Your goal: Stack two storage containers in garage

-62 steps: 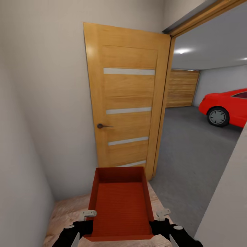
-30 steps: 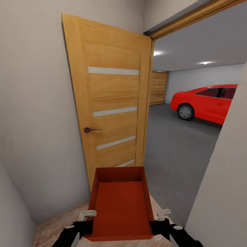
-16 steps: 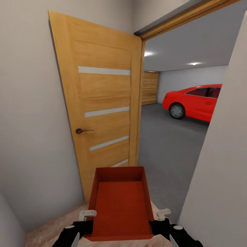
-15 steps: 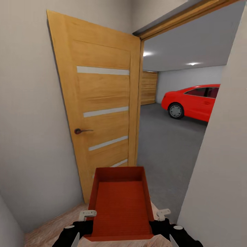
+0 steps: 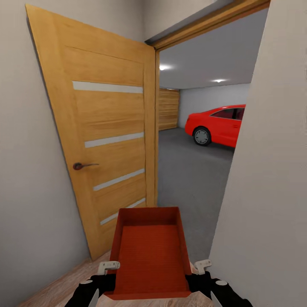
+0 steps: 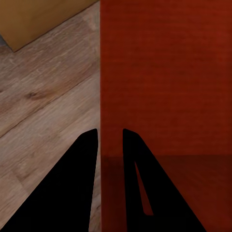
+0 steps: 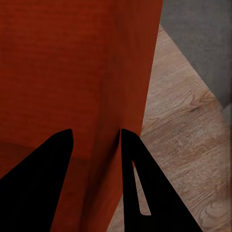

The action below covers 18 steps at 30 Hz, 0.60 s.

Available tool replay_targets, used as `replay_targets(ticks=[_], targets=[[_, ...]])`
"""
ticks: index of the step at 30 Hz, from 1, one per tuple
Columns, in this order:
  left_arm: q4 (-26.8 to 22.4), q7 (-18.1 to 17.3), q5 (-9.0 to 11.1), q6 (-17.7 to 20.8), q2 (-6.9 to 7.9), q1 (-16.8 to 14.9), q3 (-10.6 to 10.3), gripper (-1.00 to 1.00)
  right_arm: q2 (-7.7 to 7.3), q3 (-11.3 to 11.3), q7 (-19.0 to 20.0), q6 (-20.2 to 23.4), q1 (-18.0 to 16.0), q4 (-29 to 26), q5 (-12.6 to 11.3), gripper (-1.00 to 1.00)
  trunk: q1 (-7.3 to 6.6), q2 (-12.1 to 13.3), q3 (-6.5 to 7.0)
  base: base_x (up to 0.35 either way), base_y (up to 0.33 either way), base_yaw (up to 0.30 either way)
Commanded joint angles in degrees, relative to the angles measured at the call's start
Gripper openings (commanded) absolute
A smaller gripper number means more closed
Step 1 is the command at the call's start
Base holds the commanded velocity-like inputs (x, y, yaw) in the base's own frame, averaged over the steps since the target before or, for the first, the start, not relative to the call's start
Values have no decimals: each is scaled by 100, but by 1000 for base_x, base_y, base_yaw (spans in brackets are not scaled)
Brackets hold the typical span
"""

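Observation:
One orange-red storage container point(image 5: 149, 251), open-topped and empty, hangs level in front of me, held by both arms at its near end. My left gripper point(image 5: 109, 273) is shut on its left wall and my right gripper point(image 5: 194, 272) on its right wall. In the left wrist view the thin container wall point(image 6: 164, 77) runs between the black fingers of the left gripper point(image 6: 110, 133). In the right wrist view the right gripper point(image 7: 95, 133) clamps the container's point(image 7: 72, 63) other wall. Ahead, through the doorway, lies the garage's dark grey floor point(image 5: 187, 170).
A light wooden door point(image 5: 106, 136) stands open on the left, close to the container's far left corner. A beige wall point(image 5: 268, 192) closes in on the right. A red car point(image 5: 217, 125) is parked deep in the garage. Wood plank floor point(image 6: 48, 96) is under me.
The whole view has swung right: door and car have slid leftward in the picture and the right wall takes up more of it. Container and both grippers keep the same hold.

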Motion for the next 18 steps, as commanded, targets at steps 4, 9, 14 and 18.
replay_targets(ticks=[4,9,14,18], targets=[[-3,113,-152,33,143,-3,51,-100,-4,113,477,-200,-1,-25,-57,-100,2,-9,-10,0,0,-22],[-3,113,-152,33,143,-3,53,-100,-4,113,477,-200,-1,-25,-57,-100,2,-9,-10,0,0,-55],[-3,113,-152,33,143,-3,54,-100,-4,113,477,-200,-1,-25,-57,-100,2,-9,-10,0,0,-246],[-3,113,-152,33,143,-3,57,-100,-4,113,480,-200,-1,-25,-57,-100,2,-9,-10,0,0,-277]])
